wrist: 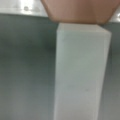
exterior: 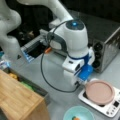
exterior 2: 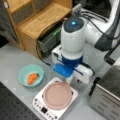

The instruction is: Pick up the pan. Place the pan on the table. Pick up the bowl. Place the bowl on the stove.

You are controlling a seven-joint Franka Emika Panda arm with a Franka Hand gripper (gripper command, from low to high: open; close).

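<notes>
The dusty-pink pan (exterior: 100, 92) (exterior 2: 57, 95) rests on the white stove (exterior: 110, 108) (exterior 2: 41, 105) in both front views. My gripper (exterior: 80, 83) (exterior 2: 69, 80) is low at the pan's rim on the arm's side, where the handle sticks out; the hand hides its fingers. The wrist view is filled by the white handle (wrist: 80, 75), with the pink pan (wrist: 77, 10) at its top end. The teal bowl (exterior: 78, 112) (exterior 2: 25, 72) sits on the grey table (exterior: 55, 67) (exterior 2: 12, 57) beside the stove, with an orange food piece (exterior 2: 32, 78) in it.
A silver toaster oven (exterior: 107, 47) (exterior 2: 107, 95) stands close behind the stove. A wooden shelf unit (exterior: 17, 100) (exterior 2: 42, 17) and a dark bin (exterior 2: 48, 41) line the table's other side. A black cable (exterior: 43, 72) loops from the arm over the table.
</notes>
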